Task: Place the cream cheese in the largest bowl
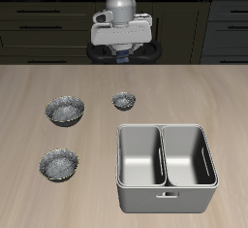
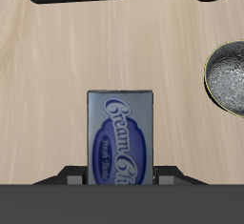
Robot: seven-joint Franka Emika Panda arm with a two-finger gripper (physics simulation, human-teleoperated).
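Cream cheese (image 2: 121, 137) fills the wrist view, held between the gripper's jaws. Beyond it, open tabletop (image 1: 194, 91) reaches 3 bowls; the largest bowl (image 1: 65, 110) sits well apart.

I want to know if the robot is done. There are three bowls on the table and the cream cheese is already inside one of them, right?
Not quite. There are three bowls, but the cream cheese is not inside any of them. It is held in the gripper, apart from the bowls. The wrist view shows this.
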